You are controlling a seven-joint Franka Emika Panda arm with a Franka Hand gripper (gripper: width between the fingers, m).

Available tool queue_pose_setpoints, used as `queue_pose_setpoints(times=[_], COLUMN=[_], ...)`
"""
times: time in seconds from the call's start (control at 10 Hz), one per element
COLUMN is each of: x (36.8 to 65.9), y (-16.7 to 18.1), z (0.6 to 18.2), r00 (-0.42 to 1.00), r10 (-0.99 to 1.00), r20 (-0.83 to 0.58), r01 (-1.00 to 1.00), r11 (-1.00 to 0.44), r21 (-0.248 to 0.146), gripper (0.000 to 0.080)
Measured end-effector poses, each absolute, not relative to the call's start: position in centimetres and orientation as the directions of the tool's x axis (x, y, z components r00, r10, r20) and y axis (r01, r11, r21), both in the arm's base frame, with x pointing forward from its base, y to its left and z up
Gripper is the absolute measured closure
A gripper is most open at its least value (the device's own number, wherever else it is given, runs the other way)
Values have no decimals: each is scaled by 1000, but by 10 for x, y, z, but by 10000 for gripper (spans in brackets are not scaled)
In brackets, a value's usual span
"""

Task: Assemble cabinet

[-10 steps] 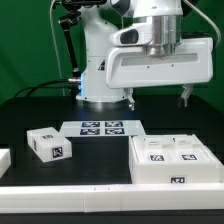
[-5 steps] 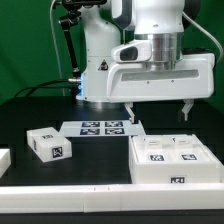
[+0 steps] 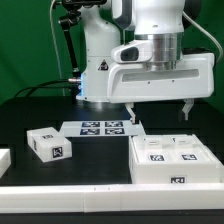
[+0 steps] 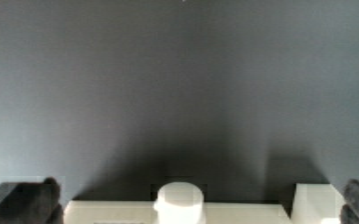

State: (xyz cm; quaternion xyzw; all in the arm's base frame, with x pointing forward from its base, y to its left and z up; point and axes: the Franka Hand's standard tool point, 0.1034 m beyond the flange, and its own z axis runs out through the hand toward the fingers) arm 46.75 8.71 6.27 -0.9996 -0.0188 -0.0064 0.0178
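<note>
- Cabinet [image 3: 150, 170] lies on the black table [image 3: 30, 115], close to the front edge on the exterior view's right. It is a broad white box-shaped body, with two square black-and-white tags on its top face and a smaller one on its front face.
- Nothing touches the cabinet. The gripper [image 3: 158, 108] hangs in the air above and behind it.
- The two light fingers [image 3: 130, 104] point down from the wide white hand and stand far apart, with nothing between them.
- In the wrist view the dark fingertips [image 4: 23, 200] sit at the two outer corners, close beside white pieces. A white piece with a rounded post [image 4: 179, 198] shows at the edge between them; I cannot tell which part it belongs to.
- A small white tagged block [image 3: 48, 144] rests on the table toward the exterior view's left, well apart from the cabinet.
- The marker board [image 3: 101, 128] lies flat between the block and the cabinet, farther back, near the arm's base [image 3: 95, 75].
- A sliver of another white part [image 3: 3, 160] shows at the exterior view's left edge, too cropped to name.
</note>
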Motion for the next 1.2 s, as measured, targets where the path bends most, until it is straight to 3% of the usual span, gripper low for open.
queue_pose_setpoints(times=[0.3, 0.6, 1.2], x=[480, 489, 489], y=[83, 87, 89], z=[45, 38, 37], r00=[1000, 999, 1000], r10=[-17, -42, -12], r20=[-5, -8, -5], r01=[-17, -42, -12], r11=[-999, -997, -998], r21=[-45, -57, -59], gripper=[3, 3, 3])
